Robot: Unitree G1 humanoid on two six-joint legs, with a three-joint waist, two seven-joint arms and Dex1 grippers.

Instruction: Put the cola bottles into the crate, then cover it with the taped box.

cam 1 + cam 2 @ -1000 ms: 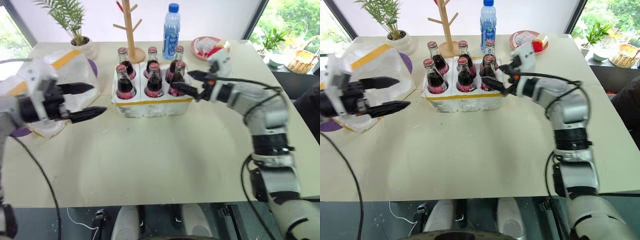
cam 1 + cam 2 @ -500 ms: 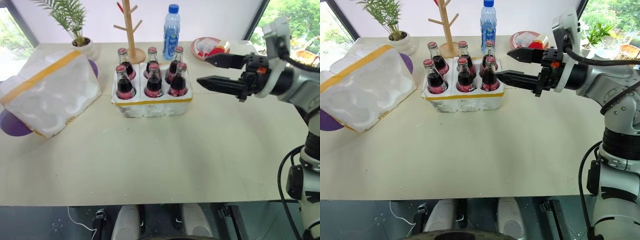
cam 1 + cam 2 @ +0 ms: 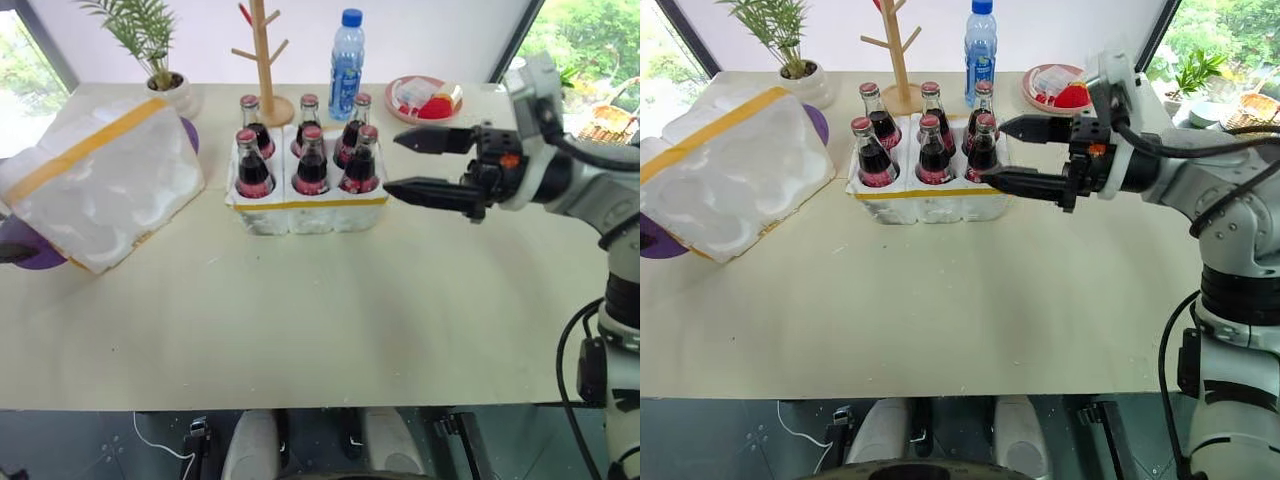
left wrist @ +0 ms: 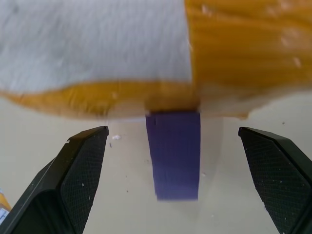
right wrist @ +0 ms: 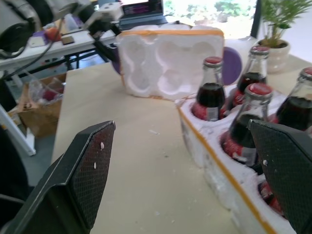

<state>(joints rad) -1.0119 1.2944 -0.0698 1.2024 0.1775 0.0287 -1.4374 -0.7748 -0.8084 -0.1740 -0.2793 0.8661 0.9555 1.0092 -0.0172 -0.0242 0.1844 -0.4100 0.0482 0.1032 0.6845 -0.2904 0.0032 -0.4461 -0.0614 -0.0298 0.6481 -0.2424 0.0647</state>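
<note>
Crate (image 3: 305, 205) is your landmark here — the low white foam block with the thin yellow band sits on the worktop (image 3: 330, 320), and all six cola bottles (image 3: 312, 165) already stand upright in its holes, two rows of three, red caps up.

To the crate's left you have the taped box (image 3: 100, 185), well apart from it, lying tilted with a wide yellow tape band across its top. It has purple handles (image 3: 30, 250) that stick out at its ends. From the left wrist view, your left claw (image 4: 178, 161) hangs over the worktop right at the box's taped edge, its fingers (image 4: 83, 161) spread wide and not yet gripping; one of the box's purple handles stands out between the tips.

To the crate's right, your right claw (image 3: 415, 163) hovers above the worktop, pointing toward the crate, fingers wide apart and empty — the nearer tip stops just short of the closest bottle, not touching. The right wrist view looks past those open fingers (image 5: 85, 165) along the crate's side to the taped box's moulded hollows.

Behind the crate stand a wooden peg tree (image 3: 265, 60) and a blue-capped water bottle (image 3: 344, 55). Behind and to the right is a pink plate (image 3: 425, 100) with small items; behind and to the left, a potted plant (image 3: 160, 60).
</note>
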